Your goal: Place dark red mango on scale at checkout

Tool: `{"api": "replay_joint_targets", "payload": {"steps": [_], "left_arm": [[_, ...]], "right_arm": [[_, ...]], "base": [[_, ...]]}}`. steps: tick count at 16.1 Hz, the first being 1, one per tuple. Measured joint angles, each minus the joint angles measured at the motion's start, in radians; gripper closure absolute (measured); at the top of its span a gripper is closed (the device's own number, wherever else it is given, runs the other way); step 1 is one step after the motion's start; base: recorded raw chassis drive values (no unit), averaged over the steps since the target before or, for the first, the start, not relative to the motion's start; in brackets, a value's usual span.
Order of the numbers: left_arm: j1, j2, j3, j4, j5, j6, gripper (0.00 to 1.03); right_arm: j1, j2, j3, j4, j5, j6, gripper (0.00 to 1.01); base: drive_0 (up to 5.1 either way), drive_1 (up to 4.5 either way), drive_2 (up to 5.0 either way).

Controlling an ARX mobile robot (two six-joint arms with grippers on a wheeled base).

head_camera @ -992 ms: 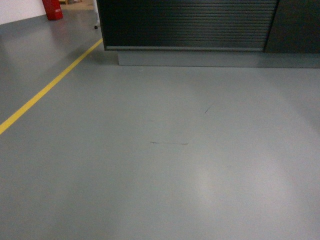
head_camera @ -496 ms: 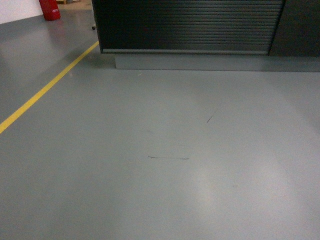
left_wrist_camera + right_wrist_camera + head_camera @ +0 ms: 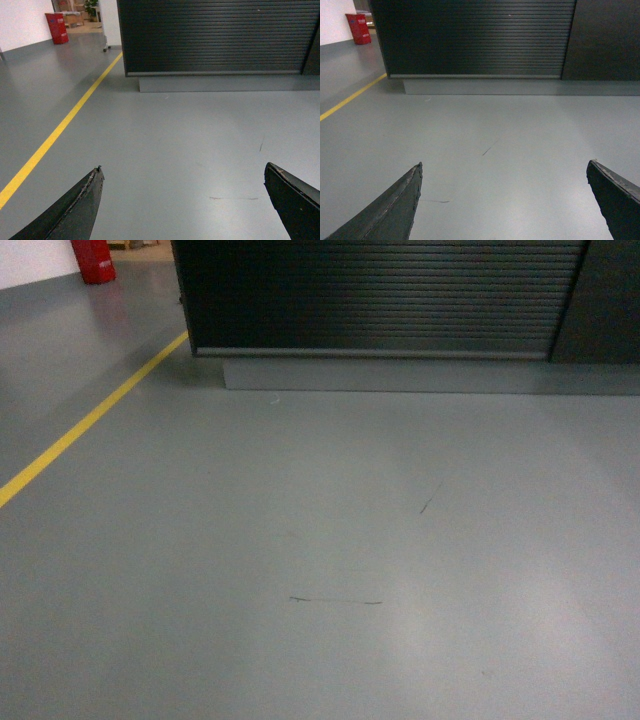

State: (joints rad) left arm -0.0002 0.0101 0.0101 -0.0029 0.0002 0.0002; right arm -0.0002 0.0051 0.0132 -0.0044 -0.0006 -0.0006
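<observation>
The checkout point(image 3: 370, 300) is a dark counter with a ribbed front and a grey plinth, straight ahead across the floor; it also shows in the left wrist view as the checkout point(image 3: 215, 37) and in the right wrist view as the checkout point(image 3: 475, 37). Its top is out of frame. The dark red mango and the scale are out of view. My left gripper point(image 3: 182, 170) is open with nothing between its black fingers, over bare floor. My right gripper point(image 3: 504, 167) is open too and holds nothing. Neither gripper appears in the head view.
A yellow floor line point(image 3: 85, 425) runs diagonally on the left toward the counter's corner. A red object point(image 3: 93, 260) stands far back left by a white wall. Grey floor with dark scuff marks point(image 3: 335, 600) lies between me and the plinth point(image 3: 420, 375).
The counter has grown larger and lower in the head view and the floor scuffs have slid down the frame: the base has rolled closer to the checkout.
</observation>
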Motion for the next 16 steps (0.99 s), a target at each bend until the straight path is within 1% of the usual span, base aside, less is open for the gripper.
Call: {"api": "replay_joint_targets", "payload": {"steps": [16], "left_arm": [[0.0, 0.0, 0.0, -0.001, 0.0, 0.0, 0.05]], "right_arm": [[0.0, 0.0, 0.0, 0.0, 0.0, 0.0, 0.03]], "base": [[0.0, 4.29, -4.3]]}}
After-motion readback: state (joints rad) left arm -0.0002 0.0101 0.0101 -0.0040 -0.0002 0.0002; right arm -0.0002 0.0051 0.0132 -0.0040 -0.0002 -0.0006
